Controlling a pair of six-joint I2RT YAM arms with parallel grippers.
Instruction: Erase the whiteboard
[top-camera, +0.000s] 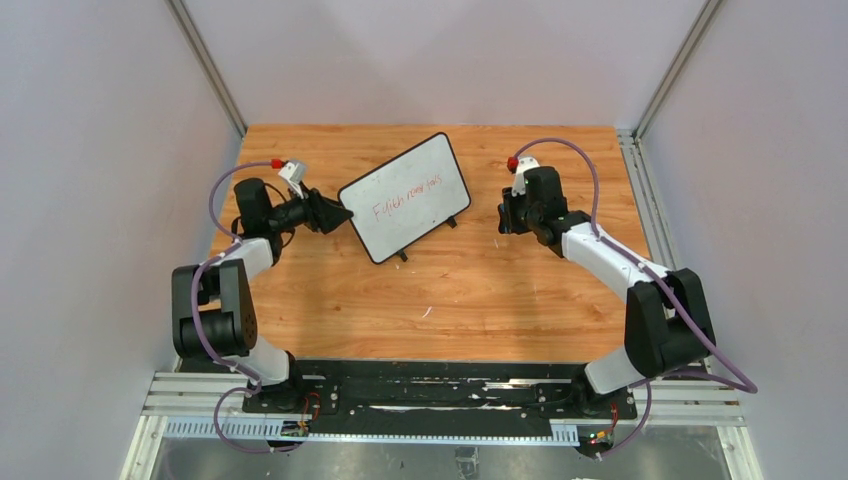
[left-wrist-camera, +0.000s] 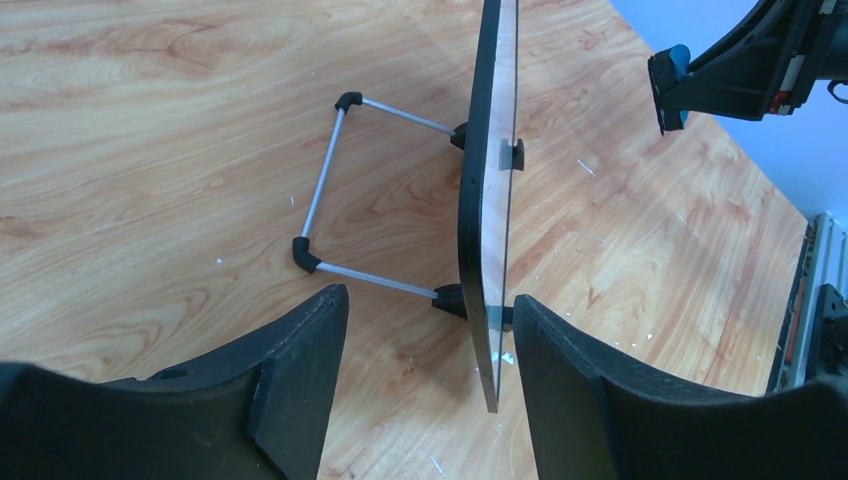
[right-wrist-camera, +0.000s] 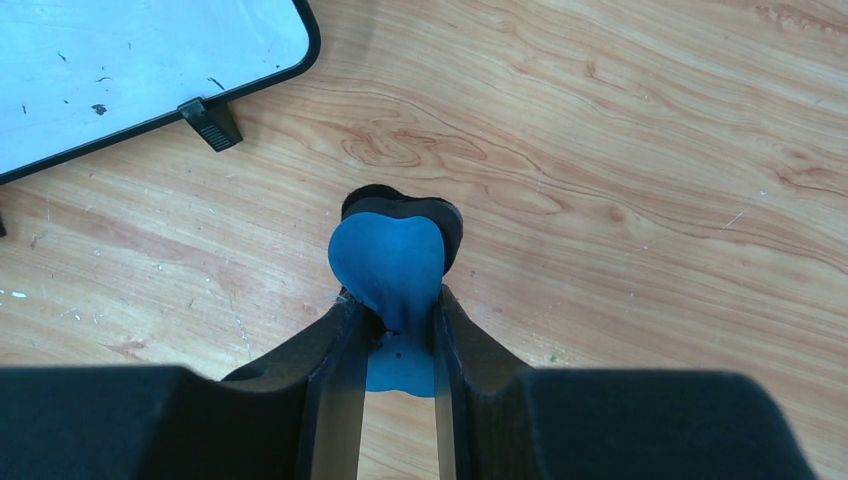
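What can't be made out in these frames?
- Red handwriting on the small black-framed whiteboard: too small to read, top view.
- Board face: edge-on in left wrist view; cut off by the frame's corner in right wrist view.
- Blue soft pad: rear hidden between the right tool's fingers.

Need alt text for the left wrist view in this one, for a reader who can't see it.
The whiteboard, seen edge-on and standing on the wooden table, sits between the open fingers of the left claw. Its wire stand props it on the left, and the right claw holding a blue pad shows at upper right.
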